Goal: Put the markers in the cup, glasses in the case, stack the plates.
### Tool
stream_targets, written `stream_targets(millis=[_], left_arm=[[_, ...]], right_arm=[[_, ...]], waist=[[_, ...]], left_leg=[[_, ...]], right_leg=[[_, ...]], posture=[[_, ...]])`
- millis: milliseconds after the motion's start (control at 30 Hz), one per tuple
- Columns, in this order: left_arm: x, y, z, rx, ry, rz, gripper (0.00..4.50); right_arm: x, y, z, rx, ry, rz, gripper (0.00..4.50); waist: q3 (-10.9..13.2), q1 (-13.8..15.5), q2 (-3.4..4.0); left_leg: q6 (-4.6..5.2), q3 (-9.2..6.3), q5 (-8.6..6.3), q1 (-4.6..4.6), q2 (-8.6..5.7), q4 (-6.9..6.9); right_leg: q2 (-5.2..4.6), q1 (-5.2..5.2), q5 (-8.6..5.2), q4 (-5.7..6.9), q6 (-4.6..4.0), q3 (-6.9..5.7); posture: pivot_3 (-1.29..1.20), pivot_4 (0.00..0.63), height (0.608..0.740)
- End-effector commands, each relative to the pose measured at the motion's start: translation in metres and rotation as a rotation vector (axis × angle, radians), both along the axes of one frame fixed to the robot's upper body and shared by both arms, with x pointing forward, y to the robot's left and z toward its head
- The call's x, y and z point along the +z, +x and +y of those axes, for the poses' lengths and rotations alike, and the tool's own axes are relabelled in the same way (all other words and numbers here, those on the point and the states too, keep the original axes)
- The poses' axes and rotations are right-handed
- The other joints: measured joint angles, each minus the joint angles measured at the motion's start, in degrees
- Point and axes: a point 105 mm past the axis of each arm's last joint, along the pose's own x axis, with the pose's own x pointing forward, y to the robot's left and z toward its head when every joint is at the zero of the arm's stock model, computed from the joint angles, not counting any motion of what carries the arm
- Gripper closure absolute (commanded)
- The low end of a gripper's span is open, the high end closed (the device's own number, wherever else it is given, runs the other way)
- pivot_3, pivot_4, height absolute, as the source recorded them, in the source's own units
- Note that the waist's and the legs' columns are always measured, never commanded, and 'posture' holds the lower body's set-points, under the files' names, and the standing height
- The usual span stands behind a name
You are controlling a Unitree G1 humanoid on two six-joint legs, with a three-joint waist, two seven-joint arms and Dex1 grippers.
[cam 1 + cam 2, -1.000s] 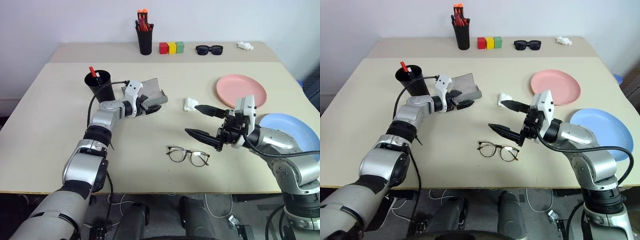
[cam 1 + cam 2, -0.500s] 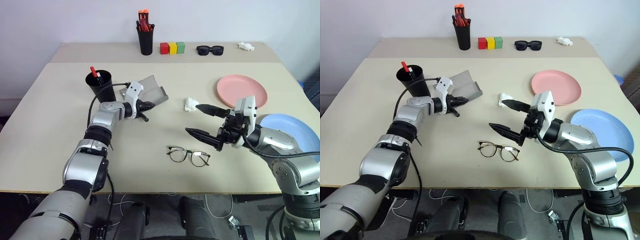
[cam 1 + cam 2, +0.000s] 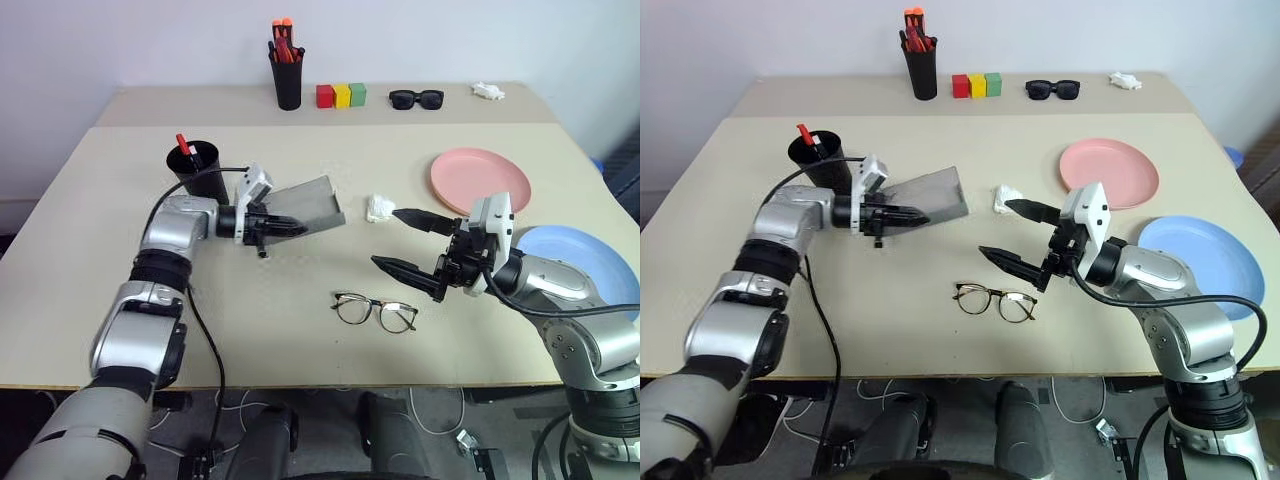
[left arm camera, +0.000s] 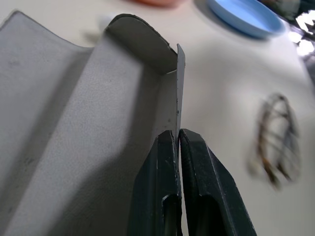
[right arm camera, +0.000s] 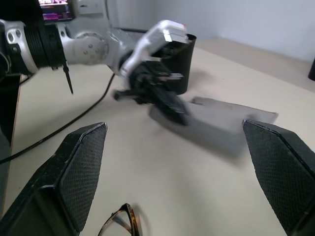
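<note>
Glasses-to-case step under way.
Left gripper (image 3: 283, 229) jaws pinch the case (image 3: 312, 203) wall; right gripper (image 3: 402, 240) gapes above glasses (image 3: 376, 312), which need picking up next.

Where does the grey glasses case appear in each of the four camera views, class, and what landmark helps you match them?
Left eye view: the case lies left of centre, pinched at its edge by the left gripper.
Right eye view: left of centre, beside the cup.
Left wrist view: its lining covers the left half.
Right wrist view: centre, behind the left gripper.
Shared landmark: the glasses.
</note>
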Motion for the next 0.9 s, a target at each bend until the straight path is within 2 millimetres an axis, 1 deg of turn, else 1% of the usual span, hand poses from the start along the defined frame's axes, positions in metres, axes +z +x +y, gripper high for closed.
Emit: stream_targets(millis=[33,100,133,233,300,433,533,600,633,733,767,800,867,900], left_arm=[[0.009,-0.014,0.006,-0.123,0.043,-0.019,4.47],[0.009,-0.025,0.007,-0.207,0.062,-0.068,4.47],[0.008,-0.028,0.007,-0.222,0.062,-0.066,4.47],[-0.002,-0.032,0.006,-0.263,0.124,-0.05,4.47],[-0.005,-0.032,0.005,-0.277,0.133,-0.052,4.47],[-0.012,-0.027,0.004,-0.288,0.18,-0.076,4.47],[-0.014,-0.026,0.002,-0.305,0.182,-0.084,4.47],[-0.014,-0.026,0.0,-0.31,0.176,-0.069,3.92],[-0.012,-0.025,-0.001,-0.307,0.168,-0.068,3.57],[-0.005,-0.018,-0.005,-0.29,0.143,-0.111,2.14],[-0.003,-0.017,-0.005,-0.286,0.132,-0.123,1.51],[0.0,-0.015,-0.007,-0.278,0.117,-0.126,1.04],[0.016,-0.014,-0.008,-0.265,0.044,-0.135,0.1],[0.029,-0.014,-0.01,-0.25,-0.032,-0.12,0.04]], right_arm=[[0.01,-0.005,0.002,0.015,-0.001,-0.053,0.0],[0.01,-0.004,0.002,0.015,-0.002,-0.053,0.0],[0.01,-0.004,0.002,0.015,-0.003,-0.052,0.0],[0.01,-0.004,0.002,0.02,-0.005,-0.051,0.0],[0.011,-0.004,0.002,0.02,-0.006,-0.051,0.0],[0.011,-0.004,0.002,0.02,-0.01,-0.05,0.0],[0.011,-0.004,0.0,0.016,-0.013,-0.049,0.0],[0.011,-0.005,0.0,0.014,-0.014,-0.049,0.0],[0.011,-0.005,0.0,0.013,-0.015,-0.049,0.0],[0.009,-0.007,0.0,0.019,-0.026,-0.04,0.0],[0.008,-0.008,0.0,0.023,-0.031,-0.035,0.0],[0.007,-0.01,0.0,0.03,-0.04,-0.031,0.0],[-0.006,-0.024,0.002,0.079,-0.11,0.007,0.0],[-0.011,-0.028,0.001,0.088,-0.148,0.023,0.0]], waist=[[0.0,0.27,0.0],[0.0,0.18,0.0],[0.0,0.19,0.0],[0.0,0.33,0.0],[0.0,0.21,0.0],[0.0,0.2,0.0],[0.0,0.18,0.0],[0.0,0.19,0.0],[0.0,0.18,0.0],[0.0,0.3,0.0],[0.0,0.28,0.0],[0.0,0.24,0.0],[0.0,0.3,0.0],[0.01,0.25,-0.02]], left_leg=[[0.0,-0.01,0.0,-0.02,0.0,0.01],[0.0,-0.01,0.0,-0.02,0.0,0.01],[0.0,-0.01,0.0,-0.01,0.0,0.01],[0.0,-0.05,0.0,-0.02,0.01,0.01],[0.0,-0.04,0.0,-0.02,0.0,0.01],[0.01,-0.03,0.0,-0.02,0.01,0.01],[0.01,-0.03,0.0,-0.02,0.01,0.01],[0.01,-0.03,-0.01,-0.02,0.01,0.01],[0.02,-0.03,-0.01,-0.02,0.01,0.01],[0.02,-0.03,0.0,-0.02,0.0,0.02],[0.02,-0.03,0.0,-0.02,0.0,0.02],[0.02,-0.02,0.0,-0.02,0.0,0.03],[0.03,-0.02,-0.01,-0.03,0.0,0.03],[0.04,-0.04,-0.02,-0.05,0.0,0.02]], right_leg=[[0.0,0.0,0.0,-0.02,0.0,0.0],[0.0,0.0,0.0,-0.01,0.0,0.0],[-0.01,0.0,0.0,0.0,0.0,0.0],[-0.01,0.0,0.0,-0.01,-0.01,0.0],[-0.01,0.01,0.0,-0.01,-0.01,0.0],[0.0,0.0,0.0,0.0,-0.01,0.0],[0.0,0.0,0.0,-0.01,-0.01,0.0],[0.0,0.0,-0.01,-0.01,-0.01,0.0],[0.0,0.0,-0.01,-0.01,-0.01,0.0],[0.0,0.0,-0.01,0.0,-0.01,0.0],[0.0,0.01,-0.01,-0.01,0.0,0.0],[0.0,0.01,0.0,-0.01,0.0,0.0],[0.0,0.01,-0.01,-0.01,0.0,0.0],[0.0,0.0,-0.02,-0.01,0.01,-0.01]], posture=[[0.0,0.15,0.74],[0.0,0.15,0.74],[0.0,0.15,0.74],[0.0,0.15,0.74],[0.0,0.15,0.74],[0.0,0.15,0.74],[0.0,0.15,0.74],[0.0,0.15,0.74],[0.0,0.15,0.74],[0.0,0.15,0.74],[0.0,0.15,0.74],[0.0,0.15,0.74],[0.0,0.15,0.74],[0.0,0.15,0.74]])
